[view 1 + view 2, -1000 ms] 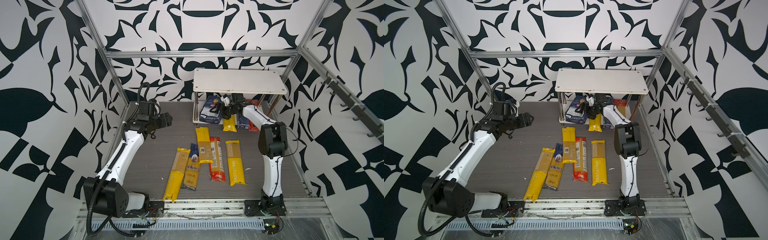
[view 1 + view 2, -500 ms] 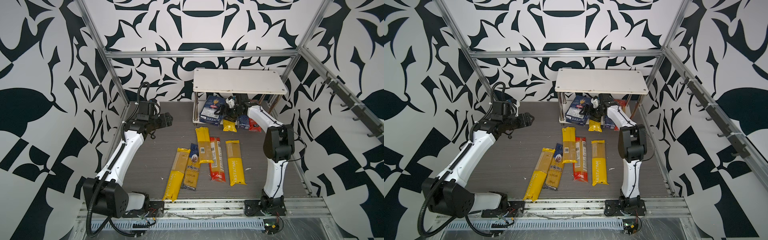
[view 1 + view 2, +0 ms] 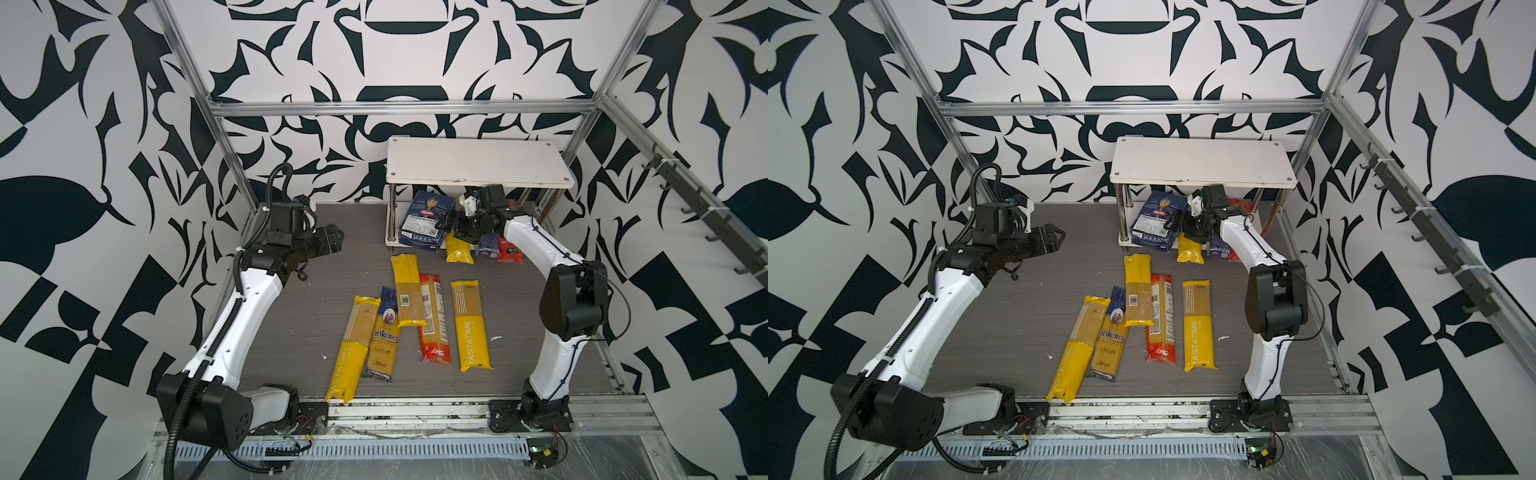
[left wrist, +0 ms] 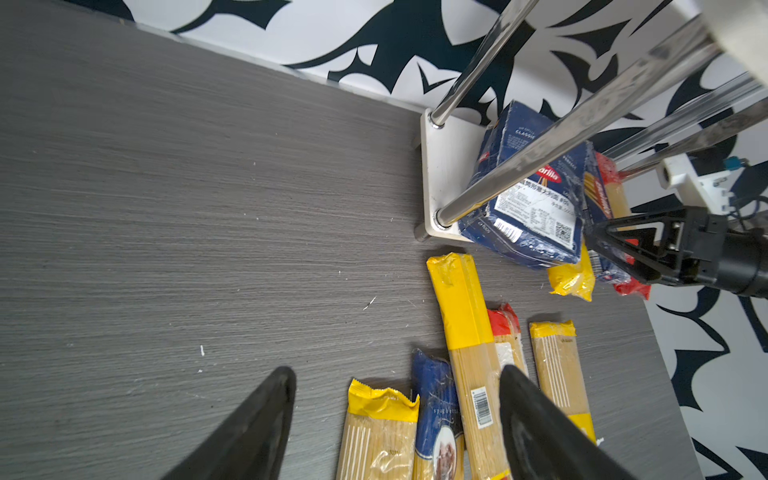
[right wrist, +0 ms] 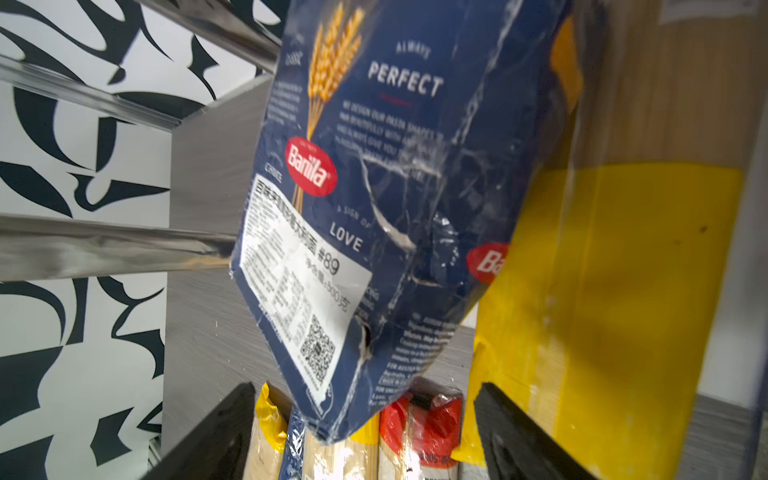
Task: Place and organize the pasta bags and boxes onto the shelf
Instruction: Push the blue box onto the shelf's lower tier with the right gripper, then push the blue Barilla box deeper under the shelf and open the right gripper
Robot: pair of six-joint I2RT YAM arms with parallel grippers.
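The bags lie mid-tabletop. One PASTATIME bag (image 3: 347, 353) reaches the near edge, beside the ankara bag (image 3: 384, 336), an overlapping yellow-ended bag (image 3: 409, 291), a red bag (image 3: 433, 320) and another PASTATIME bag (image 3: 471, 328). Bare tabletop lies open to their left, where the left gripper (image 3: 334, 241) hovers, jaws spread and empty. Only a narrow strip separates the bags from the shelf (image 3: 478, 164) at the far edge. On the shelf's lower board the pasta box (image 3: 426, 220) sits tilted, its corner overhanging. The right gripper (image 3: 455, 227) is just beside it, jaws spread, gripping nothing. Three packet ends (image 3: 458, 251) poke out; the rest is hidden under the top board.
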